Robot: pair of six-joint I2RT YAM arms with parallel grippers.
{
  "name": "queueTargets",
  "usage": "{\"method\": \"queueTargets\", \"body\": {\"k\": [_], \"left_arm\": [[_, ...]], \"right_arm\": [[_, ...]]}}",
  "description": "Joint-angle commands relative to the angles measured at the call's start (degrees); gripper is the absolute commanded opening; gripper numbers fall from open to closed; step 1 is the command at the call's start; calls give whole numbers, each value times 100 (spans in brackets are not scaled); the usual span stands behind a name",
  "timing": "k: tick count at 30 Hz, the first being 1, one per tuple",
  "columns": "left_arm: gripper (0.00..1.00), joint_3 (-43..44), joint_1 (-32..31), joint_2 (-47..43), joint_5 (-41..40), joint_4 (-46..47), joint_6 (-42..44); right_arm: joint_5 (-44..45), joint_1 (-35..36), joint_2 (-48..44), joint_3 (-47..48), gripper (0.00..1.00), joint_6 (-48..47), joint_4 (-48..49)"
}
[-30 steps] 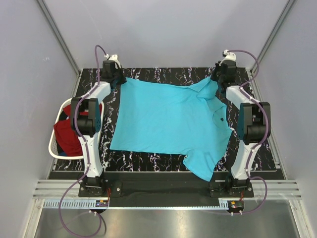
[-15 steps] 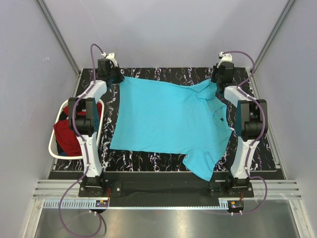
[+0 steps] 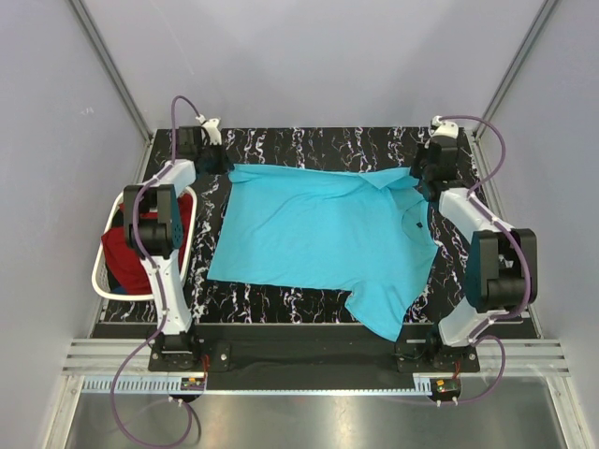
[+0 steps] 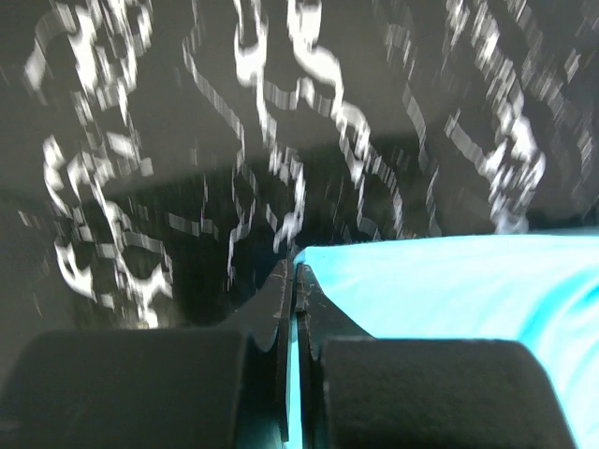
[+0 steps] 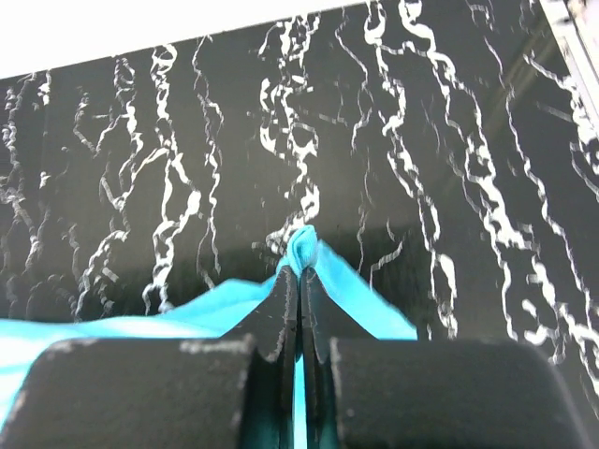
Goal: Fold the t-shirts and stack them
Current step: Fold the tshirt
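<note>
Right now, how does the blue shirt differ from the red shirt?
The blue shirt lies spread out on the table; the red shirt sits bunched in the basket. The left gripper and right gripper each pinch the blue shirt's far edge; nothing holds the red shirt. Neither is folded yet.

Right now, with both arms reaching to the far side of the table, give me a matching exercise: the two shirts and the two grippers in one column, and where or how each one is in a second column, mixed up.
Column one:
1. turquoise t-shirt
2. dark red t-shirt
3. left gripper
4. right gripper

Column two:
A. lying in the white laundry basket
B. shut on the turquoise t-shirt's far right corner, by the collar
C. spread out on the marbled table
D. shut on the turquoise t-shirt's far left corner

Pairs: 1-C, 2-A, 3-D, 4-B
</note>
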Motion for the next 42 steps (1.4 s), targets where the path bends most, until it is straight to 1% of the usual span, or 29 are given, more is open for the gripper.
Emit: {"method": "queueTargets", "body": {"k": [1,5,8,10,15,16,21,24,25,26,29,33,34,35,36,38,39,40,42], "left_arm": [[0,-289,48,-708,184,83,533],[1,-806,39,-1042,438,83,945],[1,-1158,39,-1253,315,65,1086],[0,-1282,30,-1385,271,39,1122],[0,-1634,-5,-1675,-2,-22,1104],[0,-1678,-22,-1684,-106,-40,1122],[0,-1713,-75,-1667,-467,-339,1254],[1,-1731,-75,-1640,-696,-427,1289],[4,-1783,-75,-1640,-774,-427,1289],[4,-1810,-197,-1667,-801,-436,1306],[7,-1976,-225,-1772,-793,-427,1280],[11,-2179,-286,-1974,-871,-445,1280],[12,-2196,-321,-2009,-1098,-514,1280],[16,-2188,-330,-2053,-1274,-550,1219],[19,-2162,-339,-2062,-1441,-594,1210],[24,-2047,-435,-2054,-1986,-673,1166],[25,-2004,-523,-2062,-2319,-673,1148],[26,-1986,-576,-2071,-2357,-699,1139],[29,-1925,-681,-2089,-2681,-743,1008]], "right_arm": [[177,-2,-536,-259,0,405,-157],[-121,7,-774,-673,0,1012,-412],[-473,7,-976,-1042,0,1443,-491],[-378,7,-1107,-1271,0,1601,-544],[-227,7,-1283,-1508,0,1628,-746],[-254,7,-1362,-1552,0,1663,-938],[-105,-2,-1688,-1824,0,1733,-1080],[-201,7,-1837,-1930,0,1760,-1150],[-253,7,-1872,-1957,0,1812,-1168],[-306,7,-1873,-1992,0,1839,-1168],[-587,16,-1794,-2176,0,2006,-1142],[-413,16,-1855,-2518,0,2050,-1151],[-403,7,-1968,-2563,0,2067,-1168],[-455,16,-2030,-2598,0,2067,-1168],[-526,16,-2083,-2659,1,2094,-1177],[-710,16,-2197,-2695,10,2251,-1247],[-798,16,-2259,-2739,12,2365,-1326],[-799,16,-2294,-2765,13,2436,-1370],[-799,16,-2356,-2757,23,2620,-1519]]}}
